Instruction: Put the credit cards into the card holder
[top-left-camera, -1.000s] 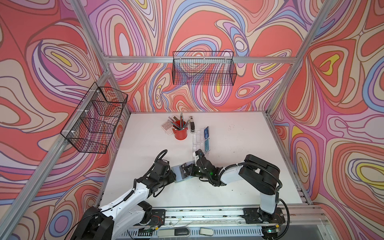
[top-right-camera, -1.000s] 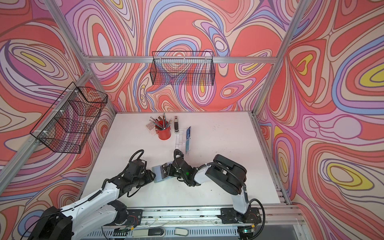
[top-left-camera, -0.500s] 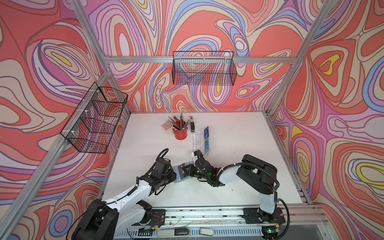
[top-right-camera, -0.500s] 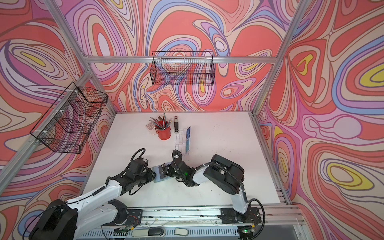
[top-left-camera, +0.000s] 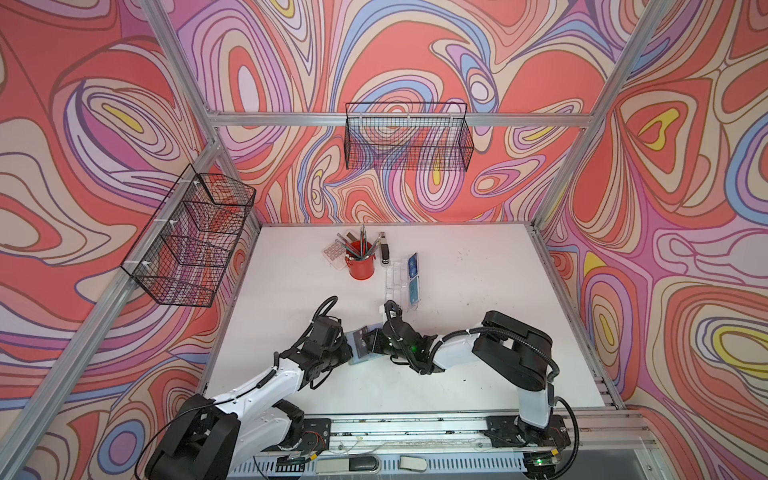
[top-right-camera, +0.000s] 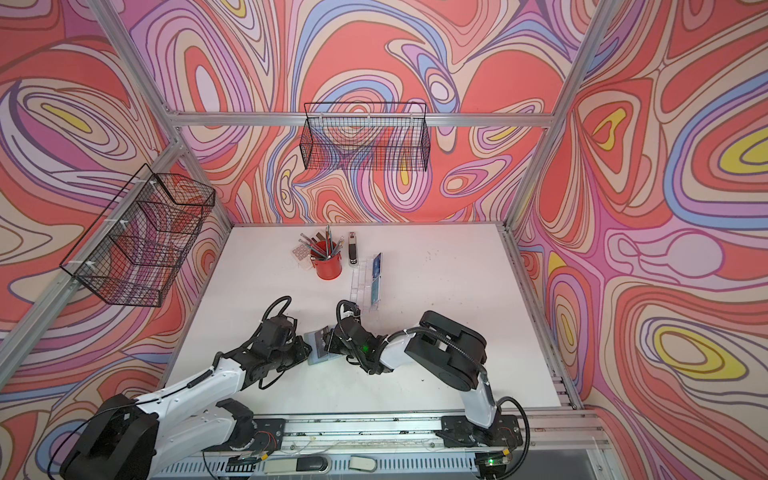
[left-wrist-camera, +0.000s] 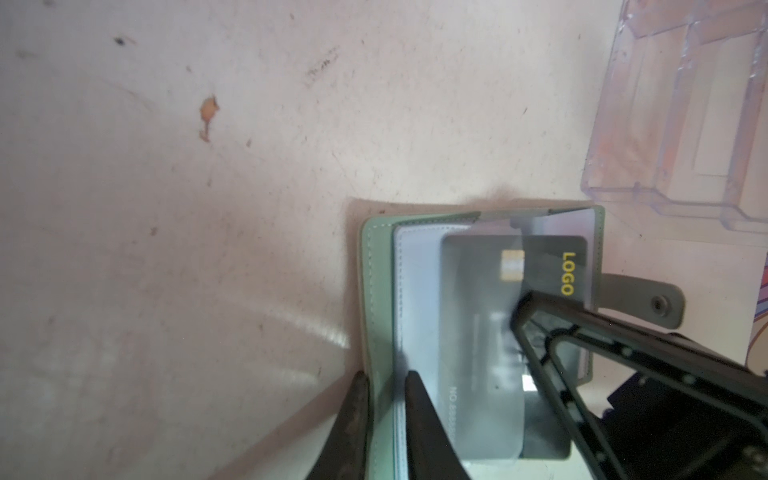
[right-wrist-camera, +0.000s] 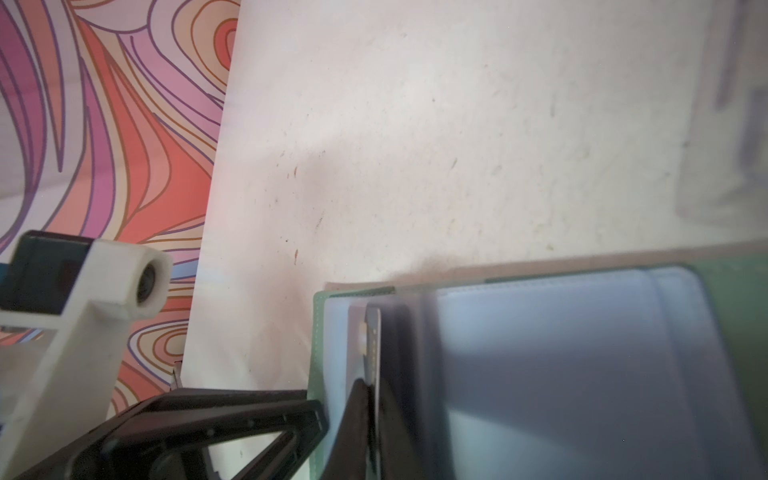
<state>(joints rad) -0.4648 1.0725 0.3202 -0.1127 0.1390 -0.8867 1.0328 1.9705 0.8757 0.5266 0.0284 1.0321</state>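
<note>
The sage-green card holder (top-left-camera: 358, 348) (top-right-camera: 316, 348) lies open on the white table between both arms. My left gripper (left-wrist-camera: 385, 376) (top-left-camera: 347, 353) is shut on the green cover (left-wrist-camera: 376, 291) and the sleeve edges. A dark grey credit card (left-wrist-camera: 478, 291) marked "LOGO" sits mostly inside a clear sleeve. My right gripper (right-wrist-camera: 373, 386) (top-left-camera: 372, 343) is shut on that card's edge (right-wrist-camera: 375, 332); one of its fingers (left-wrist-camera: 540, 316) shows in the left wrist view. Two more credit cards (top-left-camera: 413, 262) (top-left-camera: 414, 291), blue and teal, stand in the clear acrylic stand (top-left-camera: 395, 282).
A red pen cup (top-left-camera: 360, 266), a small keypad (top-left-camera: 333, 251) and a black stapler (top-left-camera: 385, 251) stand at the back of the table. The acrylic stand (left-wrist-camera: 685, 124) is close behind the holder. Wire baskets (top-left-camera: 409, 141) (top-left-camera: 189, 241) hang on the walls.
My left gripper has narrowed and clamped onto the holder's cover, and its arm has shifted slightly toward the holder. The right gripper stays at the card in the sleeve.
</note>
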